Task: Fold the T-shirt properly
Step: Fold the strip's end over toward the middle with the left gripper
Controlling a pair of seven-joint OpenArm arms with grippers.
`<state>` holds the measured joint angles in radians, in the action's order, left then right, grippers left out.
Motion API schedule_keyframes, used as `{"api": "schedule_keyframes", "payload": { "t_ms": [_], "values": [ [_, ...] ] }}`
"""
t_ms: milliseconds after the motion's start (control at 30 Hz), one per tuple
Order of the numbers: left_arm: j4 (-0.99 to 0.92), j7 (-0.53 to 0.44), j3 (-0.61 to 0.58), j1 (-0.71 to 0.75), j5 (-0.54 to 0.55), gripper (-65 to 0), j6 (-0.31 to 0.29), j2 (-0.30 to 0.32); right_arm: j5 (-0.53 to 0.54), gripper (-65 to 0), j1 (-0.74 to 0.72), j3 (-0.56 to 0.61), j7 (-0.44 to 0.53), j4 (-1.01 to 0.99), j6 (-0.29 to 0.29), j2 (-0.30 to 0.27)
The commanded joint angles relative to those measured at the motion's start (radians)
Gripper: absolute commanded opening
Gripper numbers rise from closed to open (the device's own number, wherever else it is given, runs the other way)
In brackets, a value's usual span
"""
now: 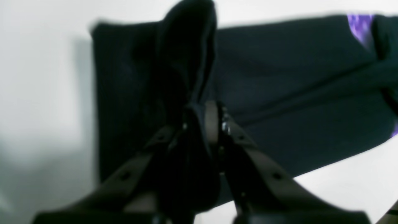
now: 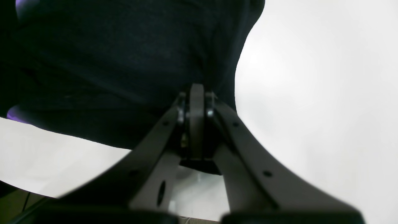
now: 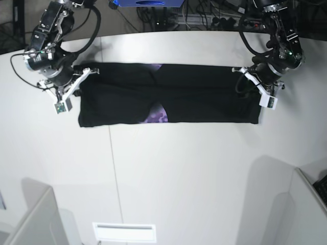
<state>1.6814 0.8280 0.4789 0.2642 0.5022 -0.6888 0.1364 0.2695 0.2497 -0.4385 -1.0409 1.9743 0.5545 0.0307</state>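
The black T-shirt lies as a long band across the white table, with bits of purple print showing near its middle. My left gripper is shut on the shirt about midway between its far and near edges, at the right end of the base view. In the left wrist view the left gripper pinches a raised fold of the T-shirt. My right gripper is shut on the shirt near the middle of the left end. The right wrist view has the right gripper biting the T-shirt near its edge.
The white table has a thin seam running front to back. Grey panels stand at the front corners, and a white slotted plate lies at the front edge. Cables and equipment crowd the far side.
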Motion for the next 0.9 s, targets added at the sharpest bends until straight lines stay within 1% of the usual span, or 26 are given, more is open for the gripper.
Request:
{"api": "schedule_keyframes", "payload": {
  "t_ms": [0, 100, 200, 267, 400, 567, 700, 800, 867],
  "values": [
    [0.021, -0.014, -0.01, -0.018, 0.022, -65.0, -0.009, -0.004, 0.011, -65.0, -0.005, -0.003, 0.018, 0.013, -0.001, -0.005],
    [0.019, -0.011, -0.047, -0.033, 0.022, -65.0, -0.009, -0.028, 0.011, -65.0, -0.005, -0.003, 0.018, 0.013, -0.001, -0.005],
    [0.019, -0.011, -0.116, -0.039, 0.028, -65.0, 0.068, -0.036, 0.011, -65.0, -0.005, -0.003, 0.018, 0.013, -0.001, -0.005],
    [0.019, -0.012, -0.161, -0.041, 0.029, -65.0, 0.097, -0.036, 0.011, -65.0, -0.005, -0.003, 0.018, 0.013, -0.001, -0.005],
    [0.016, -0.012, -0.24, -0.064, 0.029, -65.0, 0.119, -0.045, 0.011, -65.0, -0.005, -0.003, 0.018, 0.013, -0.001, -0.005],
    [0.013, -0.012, -0.288, -0.079, 0.029, -65.0, 0.179, -0.08, 0.009, -65.0, -0.005, -0.003, 0.018, 0.013, -0.001, -0.007],
    [0.004, -0.012, -0.354, -0.096, 0.029, -65.0, 0.182, -0.091, 0.009, -65.0, -0.006, -0.003, 0.018, 0.013, -0.001, -0.007],
    [-0.008, -0.012, -0.394, -0.104, 0.029, -65.0, 0.226, -0.105, 0.009, -65.0, -0.008, -0.003, 0.018, 0.012, -0.003, -0.012],
    [-0.019, -0.012, -0.4, -0.105, 0.029, -65.0, 0.24, -0.106, 0.009, -65.0, -0.008, -0.003, 0.018, 0.007, -0.003, -0.012]
  ]
}}
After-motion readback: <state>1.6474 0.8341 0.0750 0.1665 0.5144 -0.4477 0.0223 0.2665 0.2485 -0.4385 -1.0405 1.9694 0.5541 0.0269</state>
